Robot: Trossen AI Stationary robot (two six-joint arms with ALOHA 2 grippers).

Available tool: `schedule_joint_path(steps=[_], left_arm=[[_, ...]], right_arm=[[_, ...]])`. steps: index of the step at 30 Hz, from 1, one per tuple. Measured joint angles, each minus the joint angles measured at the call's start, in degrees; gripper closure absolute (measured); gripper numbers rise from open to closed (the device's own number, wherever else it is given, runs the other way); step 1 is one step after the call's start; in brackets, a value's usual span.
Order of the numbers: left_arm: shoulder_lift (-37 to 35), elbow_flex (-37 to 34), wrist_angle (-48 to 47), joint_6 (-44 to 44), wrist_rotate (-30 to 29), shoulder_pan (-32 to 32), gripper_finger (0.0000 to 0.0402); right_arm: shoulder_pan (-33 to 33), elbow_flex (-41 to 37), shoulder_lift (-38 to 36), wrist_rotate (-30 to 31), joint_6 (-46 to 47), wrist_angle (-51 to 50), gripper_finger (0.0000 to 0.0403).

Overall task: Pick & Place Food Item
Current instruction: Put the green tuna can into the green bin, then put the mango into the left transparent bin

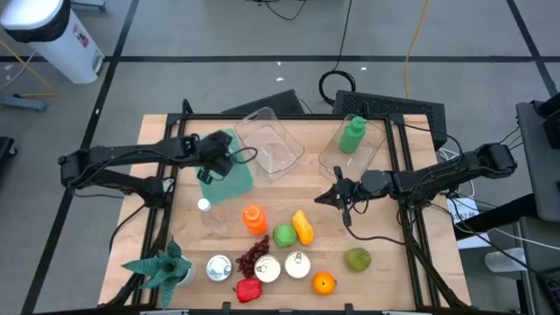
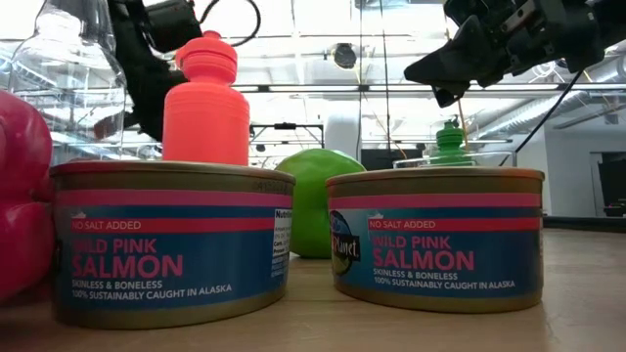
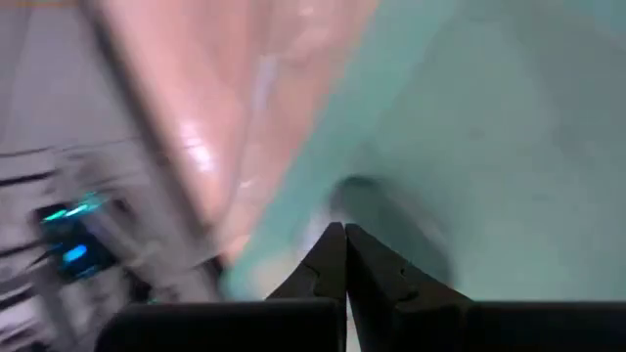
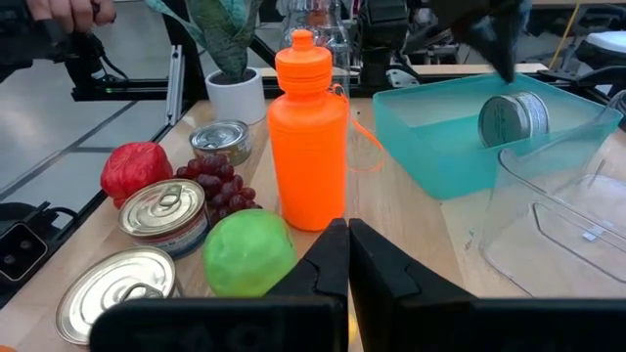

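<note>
Wooden table (image 1: 385,210) w/ grey floor around it, cables and a black case behind. Left gripper (image 1: 213,162) sits over the teal bin (image 1: 229,179) at table's left-centre; in left wrist view its fingers are pressed together, nothing between them, teal wall just ahead. A silver can (image 4: 513,118) lies on its side inside the teal bin, seen from right wrist view. Right gripper (image 1: 336,194) hovers above table right of centre, pointing toward the food cluster; fingers together, empty. Food items in front half of table: orange bottle (image 1: 254,219) upright, just beside green apple (image 1: 284,234) and yellow-orange pepper (image 1: 303,227); grapes (image 1: 254,255) near two salmon cans (image 1: 268,269) and (image 1: 298,264); red pepper (image 1: 248,290) at front edge; orange (image 1: 324,283) and a pear (image 1: 357,259) further right, apart from the rest. Another can (image 1: 218,267) sits beside the potted plant (image 1: 162,267) at front-left corner. Clear bottle (image 1: 206,211) stands near the teal bin's front. Two clear containers at back: one (image 1: 269,144) mid-table, tilted, the other (image 1: 363,149) w/ a green bottle (image 1: 353,135) in it. Low view: two salmon cans up close, orange bottle and green apple behind them.
</note>
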Motion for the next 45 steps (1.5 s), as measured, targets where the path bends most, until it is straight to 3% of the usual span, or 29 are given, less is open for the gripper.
schedule_joint_path(steps=[6,12,19,25,36,45], left_arm=[[0.7,-0.1,0.4,1.2,-2.7,4.3,0.0400],[3.7,-0.1,-2.5,1.1,3.4,5.8,0.0400],[5.6,0.0,-3.1,0.9,5.0,3.3,0.0400],[2.2,0.0,1.9,2.0,3.4,1.5,0.0400],[-0.6,-0.2,1.2,0.9,2.1,2.0,0.0400],[-7.8,-0.2,3.2,-8.5,-1.5,8.4,0.0400]], right_arm=[[0.0,0.0,0.0,0.0,0.0,0.0,0.0403],[0.0,0.0,0.0,0.0,0.0,0.0,0.0403],[0.0,0.0,0.0,0.0,0.0,0.0,0.0403],[0.0,0.0,0.0,0.0,0.0,0.0,0.0403],[0.0,0.0,0.0,0.0,0.0,0.0,0.0403],[0.1,0.0,0.0,0.0,0.0,0.0,0.0403]])
